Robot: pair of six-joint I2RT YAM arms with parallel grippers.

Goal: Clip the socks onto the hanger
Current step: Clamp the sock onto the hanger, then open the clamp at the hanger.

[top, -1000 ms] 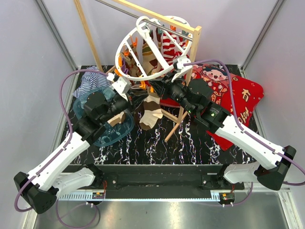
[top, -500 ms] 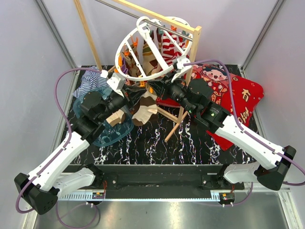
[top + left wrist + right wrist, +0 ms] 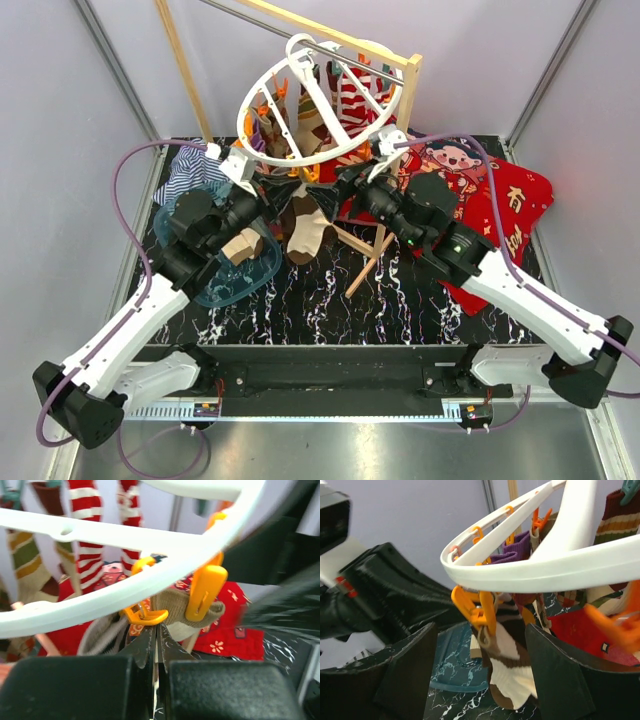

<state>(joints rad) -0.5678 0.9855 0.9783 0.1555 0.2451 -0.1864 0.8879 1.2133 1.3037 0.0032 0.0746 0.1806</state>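
The white round hanger [image 3: 322, 152] hangs tilted from the grey metal rod, with several socks clipped to it. A brown and cream sock [image 3: 305, 228] dangles below its near rim, pinched by an orange clip [image 3: 481, 611]. In the right wrist view this sock [image 3: 520, 667] hangs between my open right fingers [image 3: 410, 672], which do not touch it. My right gripper [image 3: 340, 186] sits just right of the clip. My left gripper [image 3: 285, 188] is shut, its tips at the sock's cuff [image 3: 182, 607] just under an orange clip [image 3: 204, 591] and the ring [image 3: 125, 587].
A wooden pole frame [image 3: 405, 75] carries the hanger. A blue see-through tray [image 3: 225, 280] with a beige sock [image 3: 243, 246] lies under my left arm. A blue-white striped cloth [image 3: 190, 170] is at back left, and a red cartoon blanket [image 3: 505, 215] at right.
My right gripper has opened and let go of the clip. The clip now grips the sock. My left gripper rose toward the rim with the sock, and the hanger tilted up a little.
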